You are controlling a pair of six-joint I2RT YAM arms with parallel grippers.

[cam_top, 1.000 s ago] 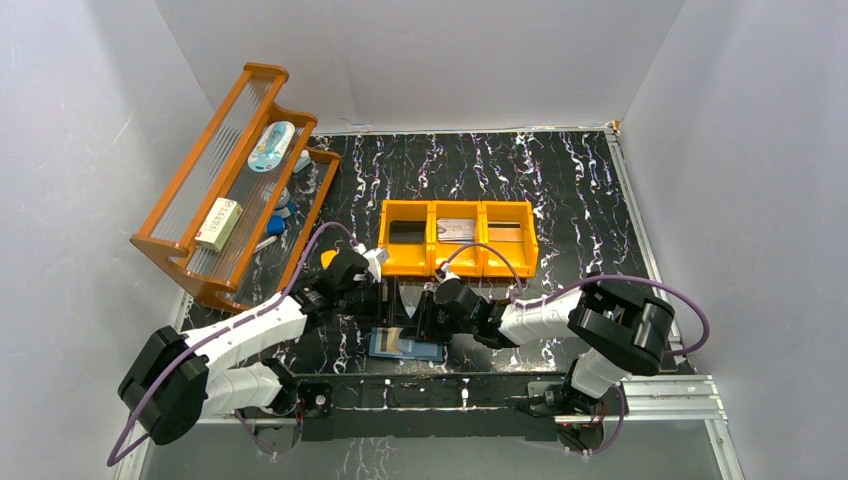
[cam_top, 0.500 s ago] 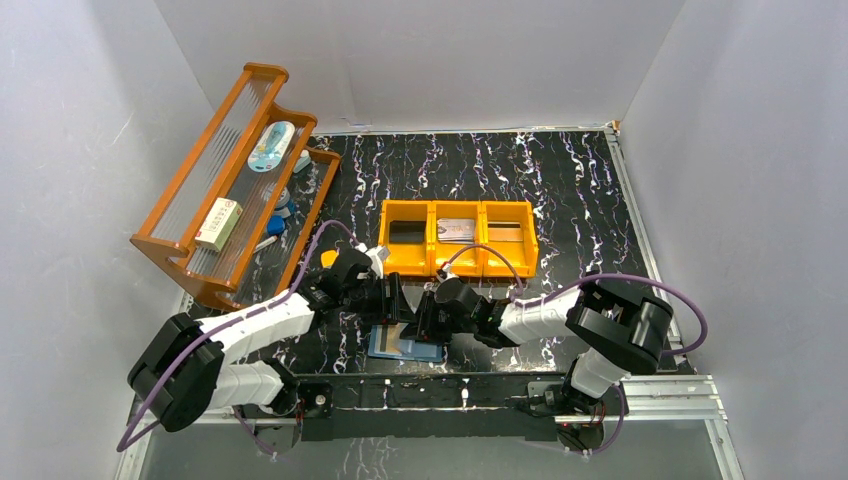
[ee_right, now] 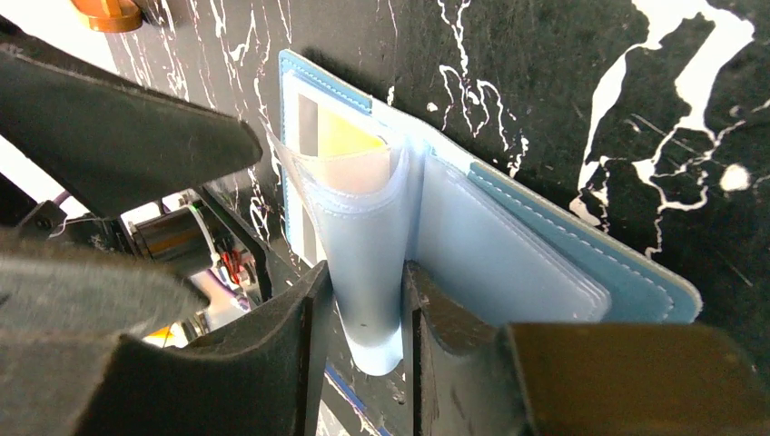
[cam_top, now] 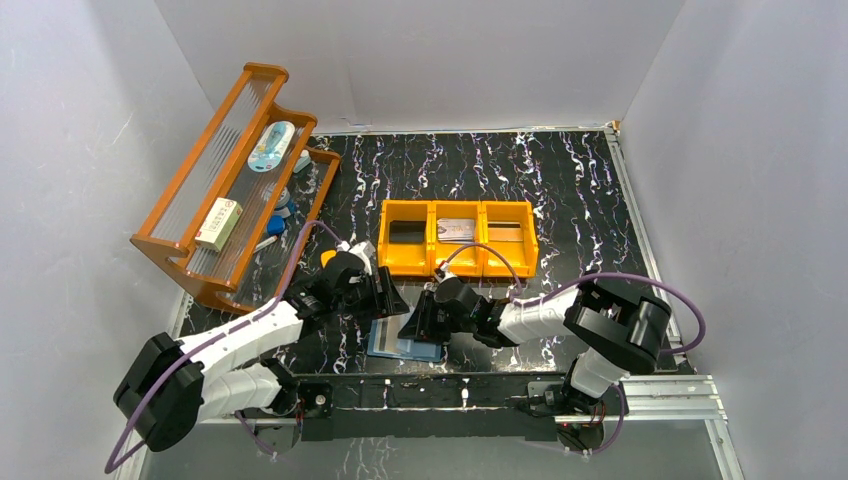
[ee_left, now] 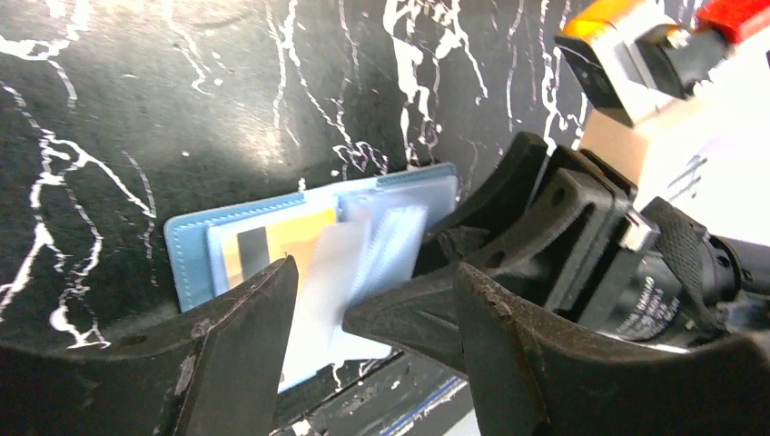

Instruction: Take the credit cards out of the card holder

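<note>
- Teal-blue bifold card holder (cam_top: 402, 349) lies open at the black marbled tabletop's (cam_top: 560, 190) near edge, orange-tan plastic credit card (ee_right: 343, 138) inside.
- Right claw (ee_right: 363, 300) pinches its clear sleeve (ee_right: 368, 232).
- Left claw (ee_left: 372, 282) spread, just beside it.

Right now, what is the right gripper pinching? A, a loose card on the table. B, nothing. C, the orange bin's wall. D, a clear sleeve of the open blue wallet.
D: the right wrist view shows the right gripper shut on a clear sleeve standing up from the open card holder.
</note>
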